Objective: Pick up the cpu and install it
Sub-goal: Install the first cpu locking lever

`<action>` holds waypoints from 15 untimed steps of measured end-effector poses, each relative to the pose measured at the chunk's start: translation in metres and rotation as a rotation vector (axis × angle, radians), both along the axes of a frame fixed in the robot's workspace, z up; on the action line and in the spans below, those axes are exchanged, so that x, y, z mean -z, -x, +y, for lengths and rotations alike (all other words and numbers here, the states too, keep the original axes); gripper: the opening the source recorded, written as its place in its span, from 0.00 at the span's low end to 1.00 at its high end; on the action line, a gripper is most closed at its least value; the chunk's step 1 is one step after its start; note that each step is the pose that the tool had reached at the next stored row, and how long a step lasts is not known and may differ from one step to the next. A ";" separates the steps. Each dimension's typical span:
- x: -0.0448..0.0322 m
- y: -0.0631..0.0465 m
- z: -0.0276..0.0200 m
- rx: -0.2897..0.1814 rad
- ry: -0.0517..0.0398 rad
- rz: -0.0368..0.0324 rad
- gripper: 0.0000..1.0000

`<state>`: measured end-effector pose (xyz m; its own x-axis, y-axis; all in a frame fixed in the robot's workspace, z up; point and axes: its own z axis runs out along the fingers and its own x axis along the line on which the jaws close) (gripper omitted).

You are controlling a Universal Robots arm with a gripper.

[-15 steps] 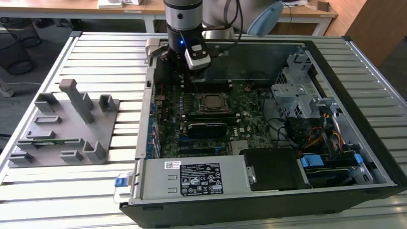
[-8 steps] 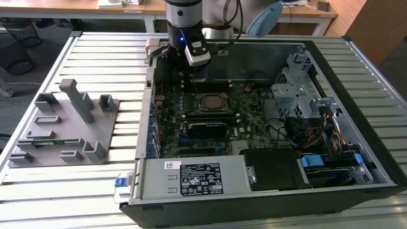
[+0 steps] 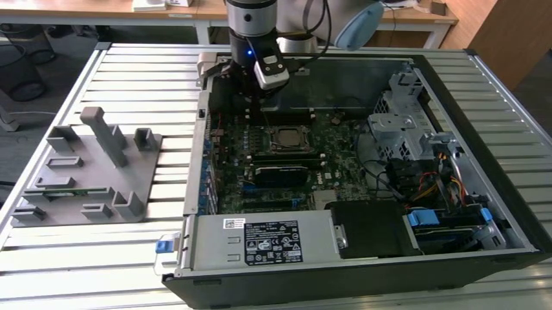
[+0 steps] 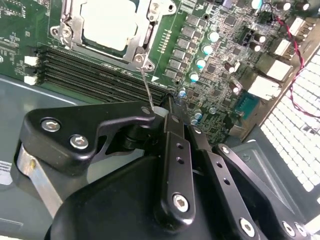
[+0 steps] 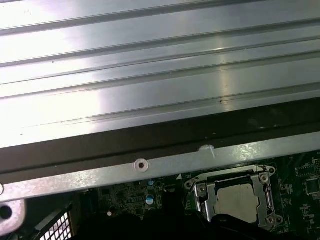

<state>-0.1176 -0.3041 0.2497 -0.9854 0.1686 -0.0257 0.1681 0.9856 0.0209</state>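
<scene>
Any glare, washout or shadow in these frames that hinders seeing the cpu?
Second wrist view: cpu top washed pale, and the grille at the edge blown out. First wrist view: glare streaks on the ribbed metal table, cpu dimmer. Exterior view: even light, gripper dark against the board.

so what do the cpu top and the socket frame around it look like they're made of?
cpu: pale matte silver top, looks like plated metal, with soft even glare. Socket frame: bright bare metal, likely stamped steel, with sharp glints and screw heads at its corners.
</scene>
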 end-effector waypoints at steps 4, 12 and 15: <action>0.0000 -0.004 0.0000 -0.001 -0.0004 -0.0001 0.11; 0.0002 -0.018 0.0000 -0.003 -0.0005 0.0000 0.11; 0.0006 -0.018 -0.0002 -0.008 -0.0005 -0.0002 0.11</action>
<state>-0.0991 -0.3043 0.2491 -0.9866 0.1612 -0.0258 0.1606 0.9868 0.0214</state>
